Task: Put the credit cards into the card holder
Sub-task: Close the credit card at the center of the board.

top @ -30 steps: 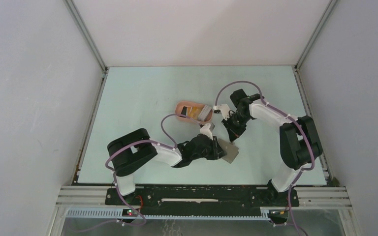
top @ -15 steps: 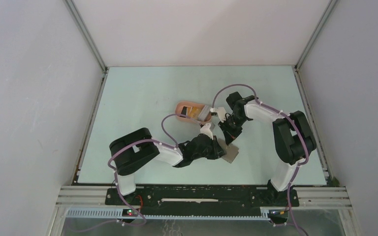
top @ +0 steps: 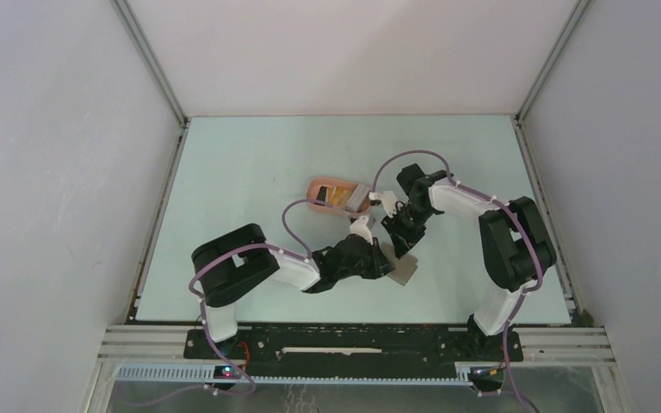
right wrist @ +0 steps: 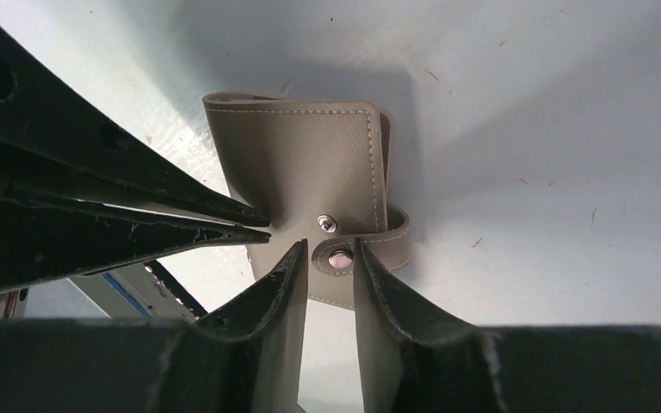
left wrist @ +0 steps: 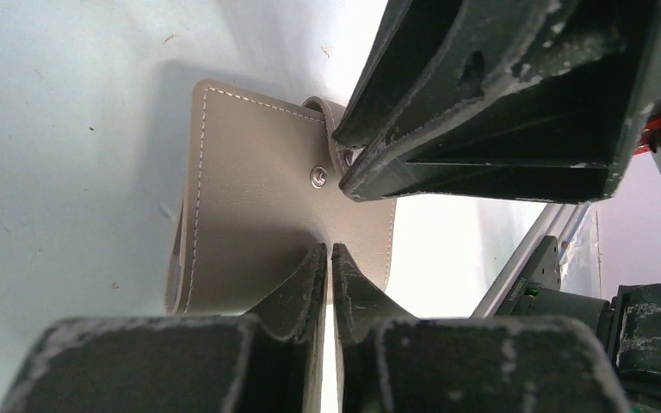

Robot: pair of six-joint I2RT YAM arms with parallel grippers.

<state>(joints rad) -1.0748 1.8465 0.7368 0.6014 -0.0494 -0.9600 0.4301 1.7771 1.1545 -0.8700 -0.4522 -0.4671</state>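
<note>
Because both arms converge on the wallet (left wrist: pixel 250 172), we begin nearest the bases: the left end effector (left wrist: pixel 328 249) is clenched, and we judge that it holds nothing, its fingertips resting on top of the wallet; just beyond it, the right end effector (right wrist: pixel 329 246) stands released, jaws parted either side of the snap strap (right wrist: pixel 392 245); we see no card inside the wallet. Farther back and to the left on the bench (top: pixel 241 163) lies a pink-orange tray (top: pixel 314 184), long axis roughly left to right, with credit cards (top: pixel 341 197) already inside; the right end effector is the nearer to it.
</note>
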